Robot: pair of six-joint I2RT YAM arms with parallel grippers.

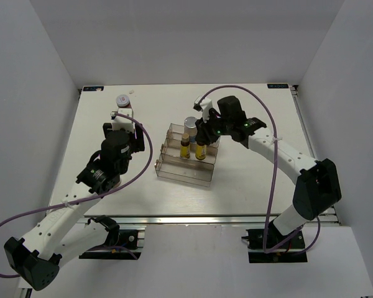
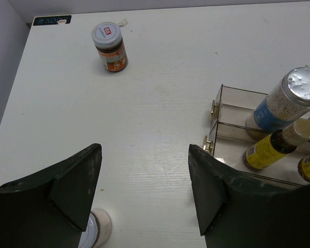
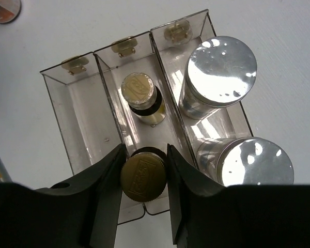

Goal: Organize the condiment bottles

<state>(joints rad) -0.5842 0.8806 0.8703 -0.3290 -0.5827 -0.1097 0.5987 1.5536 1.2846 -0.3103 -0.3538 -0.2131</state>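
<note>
A white table (image 1: 168,108) with faint wood lines lay under both pairs of jaws. Plain white walls stood on three sides: a left wall (image 1: 25,93) out past the left jaws, a back wall (image 1: 186,37) far ahead of both, and a right wall (image 1: 354,74) out past the right jaws. A small black label (image 2: 51,20) sat on the table corner far ahead of the left jaws. A metal rail (image 1: 193,219) ran along the table edge behind them. The light was soft and even.
</note>
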